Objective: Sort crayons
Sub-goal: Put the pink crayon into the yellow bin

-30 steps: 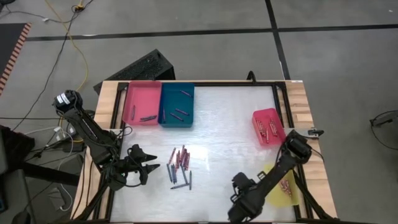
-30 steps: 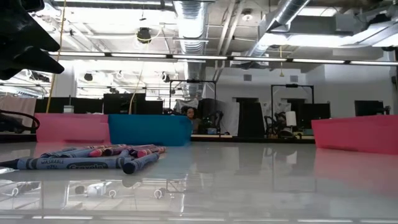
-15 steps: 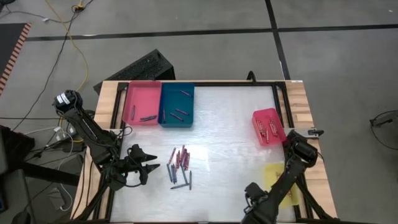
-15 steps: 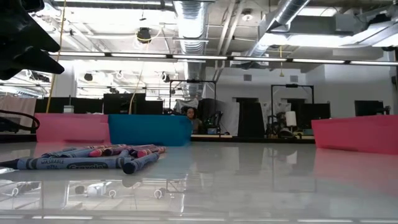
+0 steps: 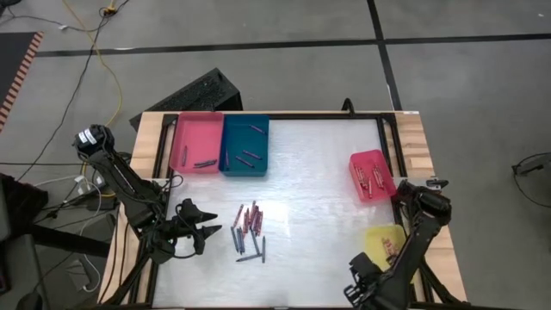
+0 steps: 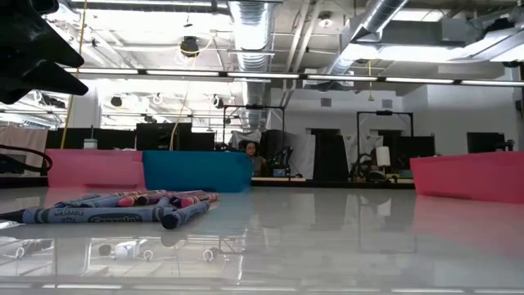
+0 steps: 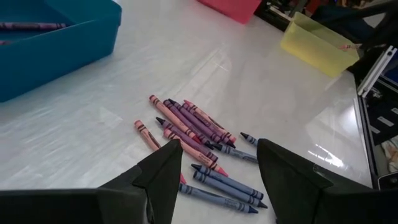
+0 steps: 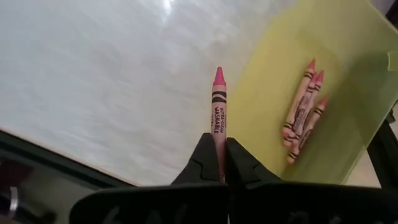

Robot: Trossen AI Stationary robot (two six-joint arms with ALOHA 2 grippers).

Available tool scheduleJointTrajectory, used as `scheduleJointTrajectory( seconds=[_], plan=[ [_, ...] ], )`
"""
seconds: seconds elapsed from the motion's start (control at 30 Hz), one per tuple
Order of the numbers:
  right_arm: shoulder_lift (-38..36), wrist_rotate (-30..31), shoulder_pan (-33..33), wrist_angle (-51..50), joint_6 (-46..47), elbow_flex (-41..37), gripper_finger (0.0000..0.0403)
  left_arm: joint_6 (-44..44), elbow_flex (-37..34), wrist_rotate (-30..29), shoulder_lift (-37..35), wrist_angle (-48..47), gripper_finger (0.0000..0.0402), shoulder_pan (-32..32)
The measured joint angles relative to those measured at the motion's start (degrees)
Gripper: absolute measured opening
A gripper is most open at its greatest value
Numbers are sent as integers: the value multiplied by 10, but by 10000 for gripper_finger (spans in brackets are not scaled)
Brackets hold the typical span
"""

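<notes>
Your right gripper [image 8: 217,163] is clenched on one pink wax crayon with a paper label [image 8: 217,102], pinching it at the flat back end so that most of the stick projects forward with the tip free. It hangs near the front right corner of the white glossy desk [image 5: 318,172], just beside the shallow yellow plastic tray [image 8: 323,74], where three more pink crayons [image 8: 303,118] lie together.

Your left gripper [image 7: 217,163] is released, its fingers spread, and it hovers near the loose pile of crayons [image 5: 250,228] on the left middle of the desk. These are thin short sticks, pink, purple and grey-blue, lying partly over each other. More crayons are in the rectangular pink plastic tray [image 5: 196,142], the blue plastic tray [image 5: 245,146] beside it at the back, and the small red plastic tray [image 5: 372,175] on the right.

I judge a crayon to be very light and stiff, but brittle: it can snap if you squeeze hard or bend it. The paper wrap gives fair friction, while the bare wax tip is more slippery. It is round, so it will probably roll on the smooth desk. Take hold across the wrapped middle, and choose a stick at the edge of the pile, where the fingers have room on both sides.
</notes>
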Motion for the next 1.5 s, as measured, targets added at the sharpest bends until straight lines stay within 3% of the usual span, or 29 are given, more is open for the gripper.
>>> scheduleJointTrajectory(
  seconds=[0.23,0.63,1.5],
  plan=[
    [-18,1,0,-1,9,-9,0,0,0,1,0,0,199,0],
    [-18,-71,2,-1,4,-72,0,0,0,2,0,-2,199,0],
    [-18,-72,2,26,39,-223,6,-2,0,1,0,-4,199,0]
  ],
)
